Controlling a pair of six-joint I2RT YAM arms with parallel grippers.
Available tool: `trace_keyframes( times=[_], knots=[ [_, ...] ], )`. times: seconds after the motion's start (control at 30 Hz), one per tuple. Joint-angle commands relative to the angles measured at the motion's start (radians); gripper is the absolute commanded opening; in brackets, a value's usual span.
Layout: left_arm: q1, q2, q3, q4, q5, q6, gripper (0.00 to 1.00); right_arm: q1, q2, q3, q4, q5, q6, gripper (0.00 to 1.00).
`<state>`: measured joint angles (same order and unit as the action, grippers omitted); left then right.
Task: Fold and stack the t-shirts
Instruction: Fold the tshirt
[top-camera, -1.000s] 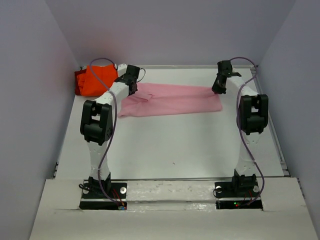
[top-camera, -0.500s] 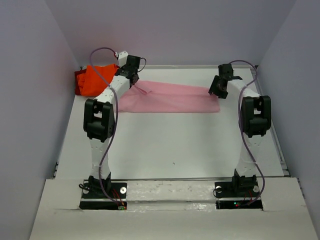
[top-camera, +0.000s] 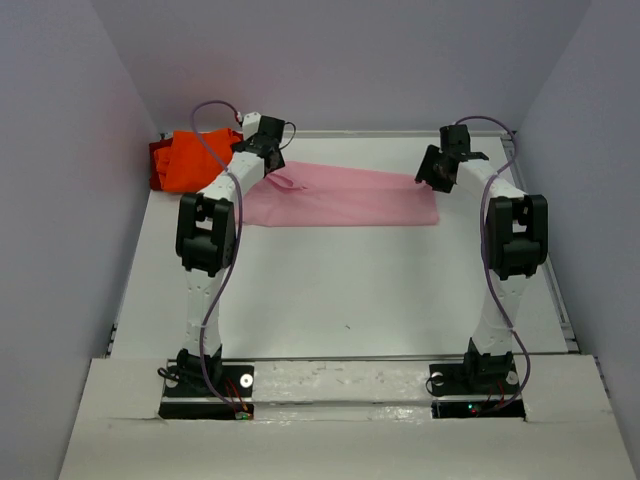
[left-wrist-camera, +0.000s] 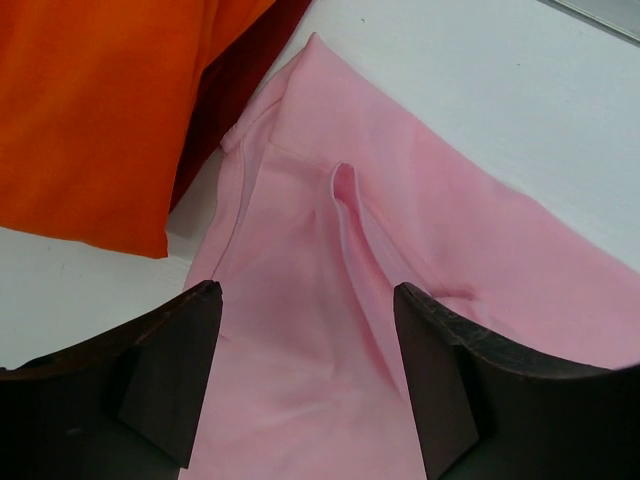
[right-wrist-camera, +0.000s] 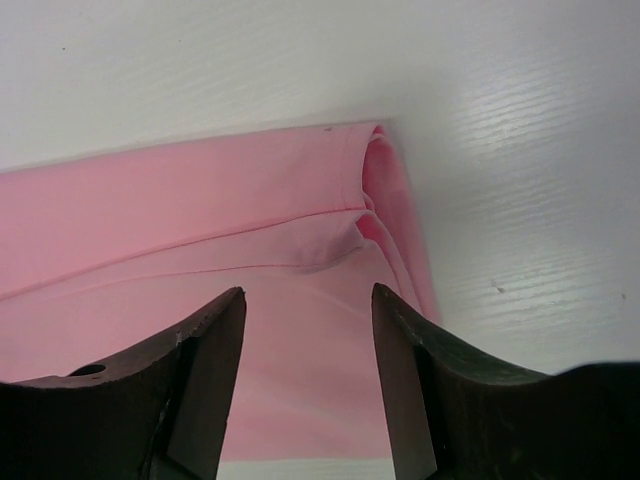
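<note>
Mid-fold: pink t-shirt (top-camera: 345, 198) lies as a long strip, far side. Left hand (left-wrist-camera: 305, 295) and right hand (right-wrist-camera: 306, 293) hover wide, empty, over its ends. Likely next: grip ends, fold crosswise.

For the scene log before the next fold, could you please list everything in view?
pink t-shirt: one, light pink, folded into a long band across the far table.
orange t-shirts: pile, count unclear, orange to red, far left corner.
table: one, white.
arms: two, white and black, bases at the near edge.
left tool: one, black, open over the pink t-shirt's left end.
right tool: one, black, open over its right end.
</note>
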<state>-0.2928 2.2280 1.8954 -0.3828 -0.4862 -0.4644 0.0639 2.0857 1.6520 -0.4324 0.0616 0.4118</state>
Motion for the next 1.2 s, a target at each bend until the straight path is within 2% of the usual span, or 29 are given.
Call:
trace_keyframes(
  times=[0.0,0.1,0.3,0.33,0.4,0.57,0.73,0.93,1.17],
  knots=[
    [0.000,-0.122,0.051,-0.010,0.023,0.004,0.80,0.001,-0.010,-0.004,0.054,-0.098,-0.031,0.59],
    [0.000,-0.207,0.005,-0.031,0.063,-0.023,0.80,0.011,0.017,0.009,0.050,-0.117,-0.041,0.59],
    [-0.028,-0.415,-0.280,0.036,0.190,-0.057,0.80,0.011,0.094,0.074,0.000,-0.140,-0.033,0.59],
    [-0.028,-0.422,-0.362,0.082,0.222,-0.072,0.80,0.011,0.099,0.075,0.000,-0.144,-0.027,0.59],
    [-0.026,-0.415,-0.421,0.117,0.290,-0.118,0.80,0.011,0.109,0.071,0.000,-0.161,-0.011,0.59],
    [-0.040,-0.314,-0.484,0.188,0.423,-0.197,0.80,0.011,0.119,0.037,-0.002,-0.241,0.028,0.58],
    [-0.042,-0.199,-0.394,0.145,0.425,-0.191,0.80,0.011,0.071,-0.063,0.017,-0.273,0.065,0.57],
    [-0.028,-0.047,-0.138,0.010,0.471,-0.189,0.80,0.011,-0.022,-0.211,0.027,-0.237,0.090,0.57],
    [-0.020,0.053,0.062,-0.088,0.446,-0.129,0.80,0.011,-0.268,-0.480,0.064,-0.164,0.137,0.57]
  ],
)
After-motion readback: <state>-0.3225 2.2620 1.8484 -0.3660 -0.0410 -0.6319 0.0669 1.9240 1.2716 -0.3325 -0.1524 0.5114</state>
